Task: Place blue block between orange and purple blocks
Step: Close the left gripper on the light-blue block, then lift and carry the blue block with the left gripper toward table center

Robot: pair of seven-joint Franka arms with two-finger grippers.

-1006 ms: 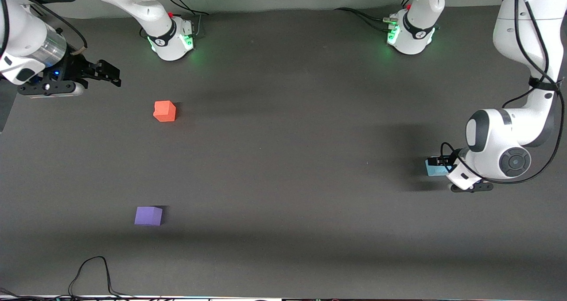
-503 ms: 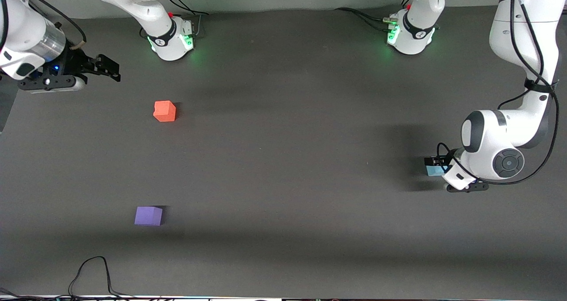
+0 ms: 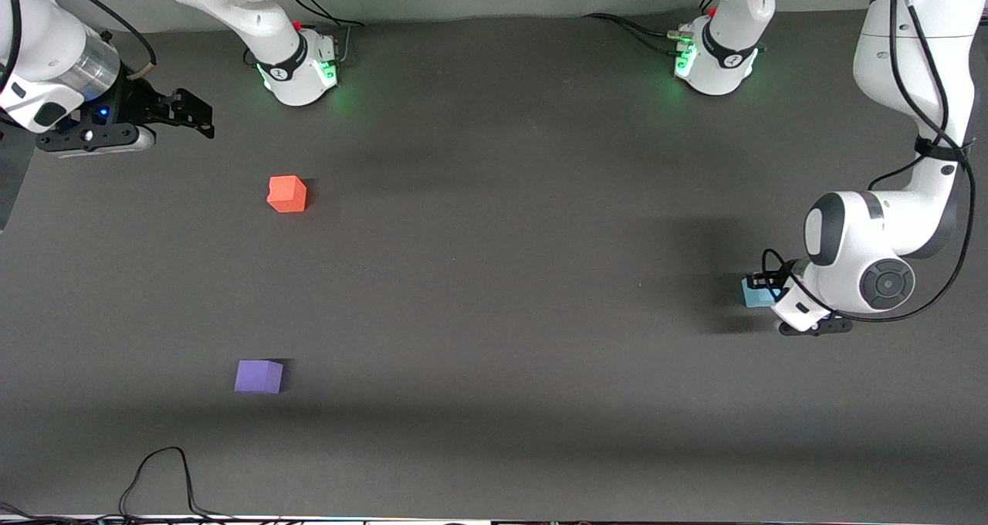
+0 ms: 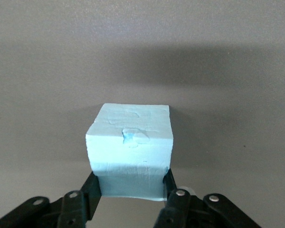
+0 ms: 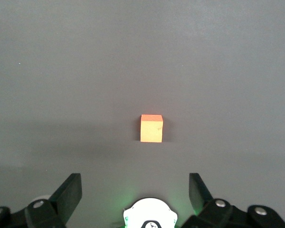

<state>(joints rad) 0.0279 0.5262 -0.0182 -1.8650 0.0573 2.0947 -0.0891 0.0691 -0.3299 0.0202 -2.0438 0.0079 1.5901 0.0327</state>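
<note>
The blue block [image 3: 753,294] sits on the dark table at the left arm's end, partly covered by the left arm's wrist. My left gripper [image 3: 764,290] is down at the block. In the left wrist view its black fingers [image 4: 92,190] press against both sides of the blue block [image 4: 130,147], so it is shut on it. The orange block [image 3: 286,194] and the purple block [image 3: 258,377] lie toward the right arm's end, the purple one nearer the front camera. My right gripper [image 3: 197,116] hangs open and holds nothing, with the orange block [image 5: 151,128] ahead of it in the right wrist view.
The two arm bases [image 3: 297,69] [image 3: 714,62] stand along the table's back edge with cables beside them. A black cable [image 3: 162,471] loops near the front edge. The dark mat [image 3: 494,278] stretches bare between the blue block and the other two.
The left gripper's fingers have closed onto the blue block's sides. The right gripper has drifted slightly toward the bases. The blocks have not moved.
</note>
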